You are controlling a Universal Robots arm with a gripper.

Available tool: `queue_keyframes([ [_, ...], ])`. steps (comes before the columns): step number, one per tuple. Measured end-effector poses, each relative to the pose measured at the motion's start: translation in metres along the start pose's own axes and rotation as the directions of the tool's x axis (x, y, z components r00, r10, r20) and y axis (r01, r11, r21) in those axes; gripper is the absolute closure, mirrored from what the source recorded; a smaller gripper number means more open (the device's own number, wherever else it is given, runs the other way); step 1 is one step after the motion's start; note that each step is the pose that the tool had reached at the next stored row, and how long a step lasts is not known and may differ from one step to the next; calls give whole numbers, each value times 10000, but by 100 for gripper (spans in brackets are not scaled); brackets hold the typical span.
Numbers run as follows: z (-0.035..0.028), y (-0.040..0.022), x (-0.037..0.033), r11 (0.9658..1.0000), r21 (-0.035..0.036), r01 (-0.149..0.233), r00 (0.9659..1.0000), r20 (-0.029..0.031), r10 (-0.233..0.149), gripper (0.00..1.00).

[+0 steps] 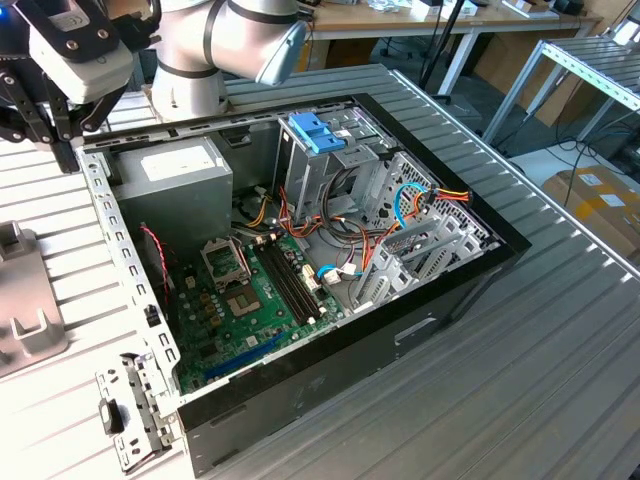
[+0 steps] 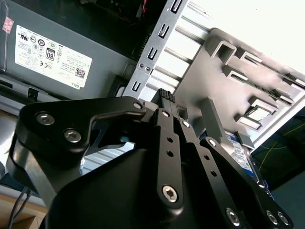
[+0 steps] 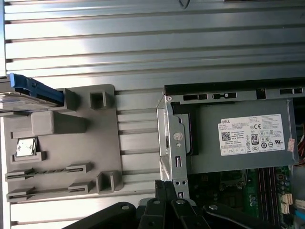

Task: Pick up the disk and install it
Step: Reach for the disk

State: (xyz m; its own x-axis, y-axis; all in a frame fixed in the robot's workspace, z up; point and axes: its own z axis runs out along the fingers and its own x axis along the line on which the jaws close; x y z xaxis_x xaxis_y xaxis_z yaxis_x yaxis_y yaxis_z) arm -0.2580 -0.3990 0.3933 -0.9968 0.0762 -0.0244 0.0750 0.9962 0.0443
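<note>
**A:** Exterior view: the arm (image 1: 230, 45) hangs over the case (image 1: 300, 385) corner by the power supply (image 1: 170, 175); the grey holder (image 1: 25, 320) sits just beside.

**B:** First wrist view: the disk (image 3: 21, 101) stands upright at the holder's far end, away from the case; its blue edge runs along the table slats.

**A:** Second wrist view: the gripper (image 2: 166, 94) is pinched together and empty; the disk peeks out behind its linkage, well apart.

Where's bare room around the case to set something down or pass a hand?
Bare ribbed table spreads on the exterior view's right of the computer case; a narrow strip runs between case and grey fixture plate. Crowded inside: cables beside the drive cage.
</note>
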Motion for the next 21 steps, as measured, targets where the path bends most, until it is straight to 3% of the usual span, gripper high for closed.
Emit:
queue_keyframes([
  [3, -3, -8, 111, 10000, -1, -1, 10000, 1, 1, 89],
  [21, -7, -19, 250, 10000, -1, 0, 10000, 0, 0, 89],
])
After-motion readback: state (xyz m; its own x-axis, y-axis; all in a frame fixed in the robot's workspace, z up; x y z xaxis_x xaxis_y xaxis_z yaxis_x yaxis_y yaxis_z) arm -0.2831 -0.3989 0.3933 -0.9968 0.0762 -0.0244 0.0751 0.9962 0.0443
